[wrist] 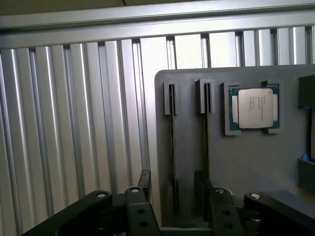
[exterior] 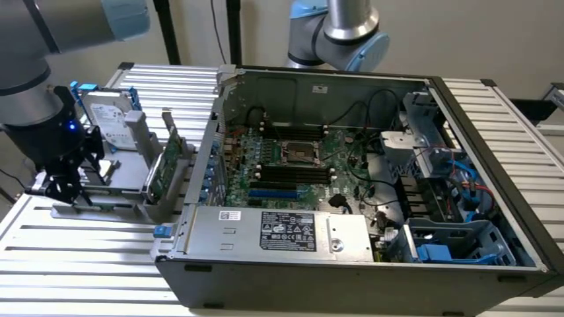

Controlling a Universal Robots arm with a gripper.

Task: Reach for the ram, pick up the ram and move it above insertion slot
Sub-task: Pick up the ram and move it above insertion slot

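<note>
The arm [exterior: 26, 99] pointed straight down, its pincer [wrist: 172, 179] open, fingers [wrist: 144, 184] straddling the ram [wrist: 172, 132]; a second stick [wrist: 205, 132] stood just beside, one processor [wrist: 252, 109] farther out.

Black gripper [wrist: 173, 189], matte grey tray [wrist: 187, 123], silver table [wrist: 74, 123] ribbed in bright and shadowed stripes. There's a silver chip [wrist: 252, 109] edged green, and a green motherboard [exterior: 344, 142] inside the dark case [exterior: 352, 284], with blue clips [exterior: 436, 253].

Soft, even room light, no hard shadows. In the exterior view the ribbed silver aluminium table [exterior: 79, 264] shines pale at seven o'clock, while the open dark-grey metal computer case [exterior: 352, 287] is dim inside. In the wrist view white glare streaks the slats, and the black two-fingered gripper [wrist: 172, 178] is underlit.
</note>
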